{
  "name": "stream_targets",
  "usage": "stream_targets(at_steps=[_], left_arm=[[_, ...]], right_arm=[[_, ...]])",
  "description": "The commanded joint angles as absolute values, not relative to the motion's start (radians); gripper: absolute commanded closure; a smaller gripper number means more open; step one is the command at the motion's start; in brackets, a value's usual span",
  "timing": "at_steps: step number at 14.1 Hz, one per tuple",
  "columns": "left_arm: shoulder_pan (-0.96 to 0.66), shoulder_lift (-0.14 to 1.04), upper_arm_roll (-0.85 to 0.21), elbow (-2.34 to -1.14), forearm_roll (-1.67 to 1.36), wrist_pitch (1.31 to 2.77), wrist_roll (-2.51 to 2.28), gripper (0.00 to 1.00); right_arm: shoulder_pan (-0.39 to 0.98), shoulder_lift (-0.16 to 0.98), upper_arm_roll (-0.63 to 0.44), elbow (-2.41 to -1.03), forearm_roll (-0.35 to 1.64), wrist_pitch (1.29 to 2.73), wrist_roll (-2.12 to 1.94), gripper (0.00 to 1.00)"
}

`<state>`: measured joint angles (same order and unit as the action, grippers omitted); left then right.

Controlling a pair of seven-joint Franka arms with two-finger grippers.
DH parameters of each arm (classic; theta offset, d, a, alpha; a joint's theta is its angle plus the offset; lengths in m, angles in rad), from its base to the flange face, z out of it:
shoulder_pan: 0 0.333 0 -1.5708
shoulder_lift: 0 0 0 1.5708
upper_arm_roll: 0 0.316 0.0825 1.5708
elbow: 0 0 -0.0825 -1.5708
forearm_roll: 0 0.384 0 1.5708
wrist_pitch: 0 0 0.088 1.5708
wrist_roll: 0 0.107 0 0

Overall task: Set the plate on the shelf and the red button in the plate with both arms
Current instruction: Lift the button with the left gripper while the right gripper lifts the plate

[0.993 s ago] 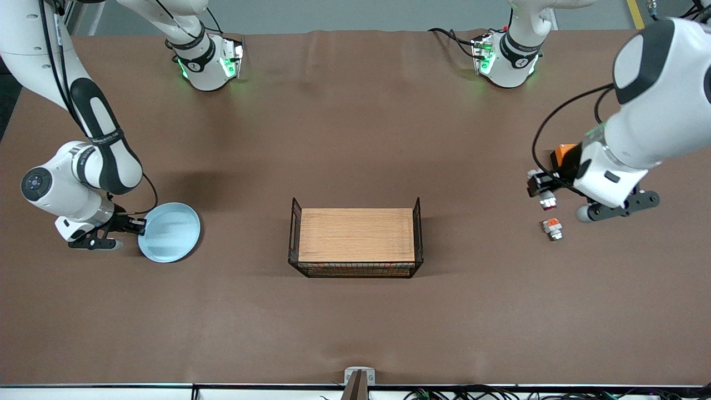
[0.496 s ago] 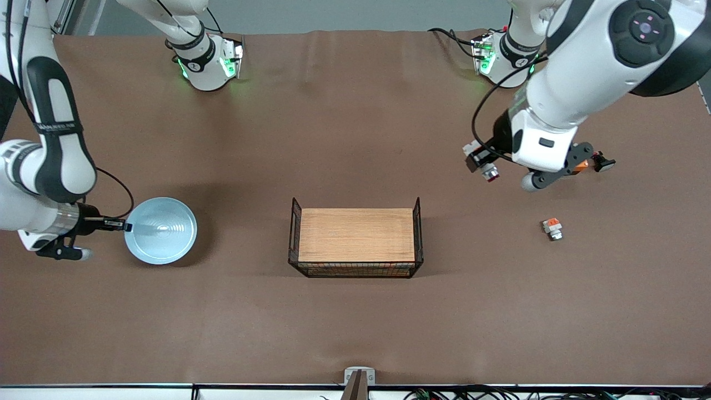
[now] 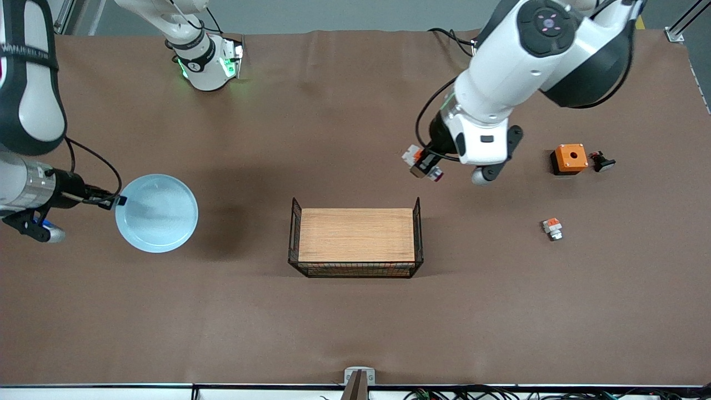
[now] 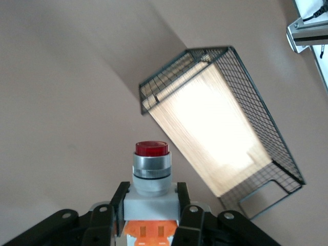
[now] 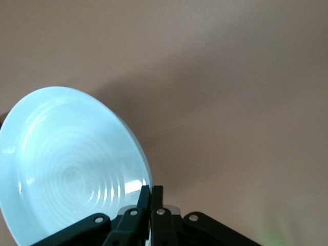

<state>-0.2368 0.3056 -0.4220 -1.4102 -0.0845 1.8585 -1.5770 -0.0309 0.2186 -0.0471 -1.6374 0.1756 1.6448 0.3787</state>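
My right gripper is shut on the rim of the pale blue plate and holds it up over the table toward the right arm's end. The right wrist view shows the plate pinched between the fingers at my right gripper. My left gripper is shut on the red button, over the table just above the basket's corner. In the left wrist view the red button shows its dark red cap pointing away, clamped in my left gripper.
A black wire basket with a wooden floor stands mid-table; it also shows in the left wrist view. An orange square box, a small black part and a white-and-orange part lie toward the left arm's end.
My left gripper has carried the red button up from the parts toward the basket. My right gripper has lifted the plate off the table and levelled it.
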Motion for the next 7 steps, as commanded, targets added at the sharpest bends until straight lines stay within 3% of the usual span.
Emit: stream_targets(at_steps=[1, 3, 7], left_arm=[[-0.274, 0.360, -0.414, -1.374, -0.065, 1.922, -1.718, 0.69], [-0.294, 0.373, -0.413, -1.373, -0.040, 1.942, -1.756, 0.69], [-0.318, 0.422, -0.410, -1.338, 0.030, 1.968, -1.869, 0.69]], right_arm=[[0.049, 0.193, -0.049, -1.539, 0.192, 1.512, 0.611, 1.00], [0.099, 0.169, -0.051, -1.499, 0.241, 1.453, 0.768, 1.00], [0.260, 0.152, -0.051, -1.482, 0.244, 1.474, 1.068, 1.00]])
